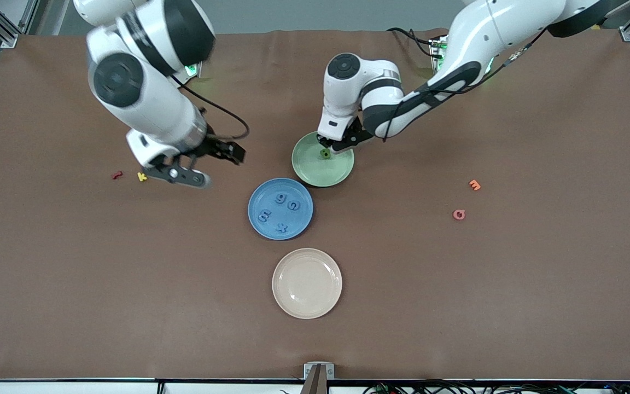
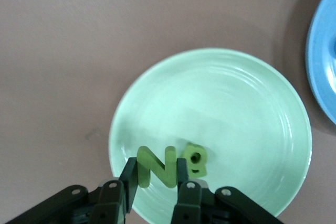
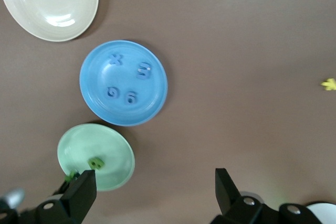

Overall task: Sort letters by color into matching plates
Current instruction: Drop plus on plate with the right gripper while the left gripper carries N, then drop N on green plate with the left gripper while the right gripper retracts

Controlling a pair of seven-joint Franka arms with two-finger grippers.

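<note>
Left hand point(image 2: 157, 184), over the green plate point(image 2: 236, 103), grips a green N point(image 2: 156, 167); another green letter point(image 2: 197, 161) lies in that plate. Right hand point(image 3: 155, 195) hangs open above bare bench point(image 1: 74, 262). At the green plate's 7 o'clock, the blue plate point(image 1: 255, 210) holds four blue letters point(image 1: 280, 198).

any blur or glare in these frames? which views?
Front view: right gripper smeared by motion over bare table; the plates stay sharp, blue plate included. Left wrist view: soft glare rings on the green plate; the green N in the left gripper and the green letter lying beside it look slightly soft. Right wrist view: small glare patch on the cream plate.
</note>
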